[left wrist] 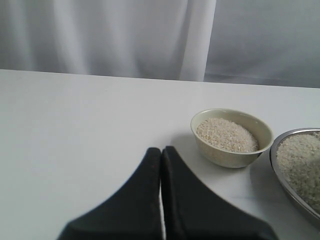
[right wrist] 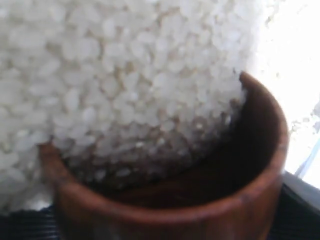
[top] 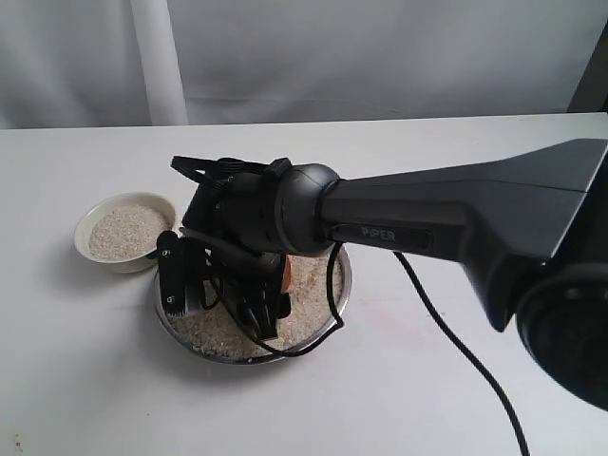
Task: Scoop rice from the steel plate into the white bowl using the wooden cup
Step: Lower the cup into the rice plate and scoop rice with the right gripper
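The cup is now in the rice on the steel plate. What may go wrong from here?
1. The white bowl is already nearly full, so another cupful may spill over.
2. Rice is heaped against the lip of the wooden cup; grains may fall on the way.
3. A black cable hangs over the steel plate and might drag through the rice.

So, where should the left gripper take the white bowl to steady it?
Probably the thick rim of the white bowl, on the side away from the steel plate, pinched from above: it stands upright, rice fills it nearly full, and the right arm crowds the plate side.
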Controlling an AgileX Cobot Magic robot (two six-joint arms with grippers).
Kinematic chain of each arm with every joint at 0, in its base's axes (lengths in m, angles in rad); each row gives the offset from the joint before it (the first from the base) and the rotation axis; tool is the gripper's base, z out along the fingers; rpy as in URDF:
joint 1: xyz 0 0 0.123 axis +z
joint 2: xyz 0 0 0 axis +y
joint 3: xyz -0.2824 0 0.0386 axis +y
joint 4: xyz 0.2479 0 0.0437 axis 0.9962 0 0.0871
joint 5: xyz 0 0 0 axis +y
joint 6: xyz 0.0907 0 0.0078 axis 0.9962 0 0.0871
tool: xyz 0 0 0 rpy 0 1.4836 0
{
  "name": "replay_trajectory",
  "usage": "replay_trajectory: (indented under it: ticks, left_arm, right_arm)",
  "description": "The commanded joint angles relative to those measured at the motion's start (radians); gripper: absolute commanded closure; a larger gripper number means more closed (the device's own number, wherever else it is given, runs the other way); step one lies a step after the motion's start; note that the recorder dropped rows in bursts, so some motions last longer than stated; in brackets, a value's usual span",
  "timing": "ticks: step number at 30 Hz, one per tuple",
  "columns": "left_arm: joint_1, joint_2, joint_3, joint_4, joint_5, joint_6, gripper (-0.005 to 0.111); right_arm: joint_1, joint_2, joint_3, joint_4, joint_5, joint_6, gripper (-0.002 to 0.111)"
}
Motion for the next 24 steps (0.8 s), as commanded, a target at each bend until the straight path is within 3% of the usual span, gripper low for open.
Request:
replay_trajectory:
  ticks: [1,14,24]
  left_arm:
    - [-0.006,0.0,0.001,-0.001,-0.008,-0.002,0.107]
    - [-0.006,0.0,0.001,-0.001,-0.008,-0.002,0.107]
    - [-0.006,0.0,0.001,-0.001,-0.008,-0.002,0.107]
  right_arm:
    - [-0.004,-0.008,0.003,0.112,-0.055,0.009,0.108]
    - [-0.082,-0.008,0.011,0.307,-0.129,0.045,0.108]
    - [-0.126,-0.011,0.096,0.457,-0.305,0.039,0.108]
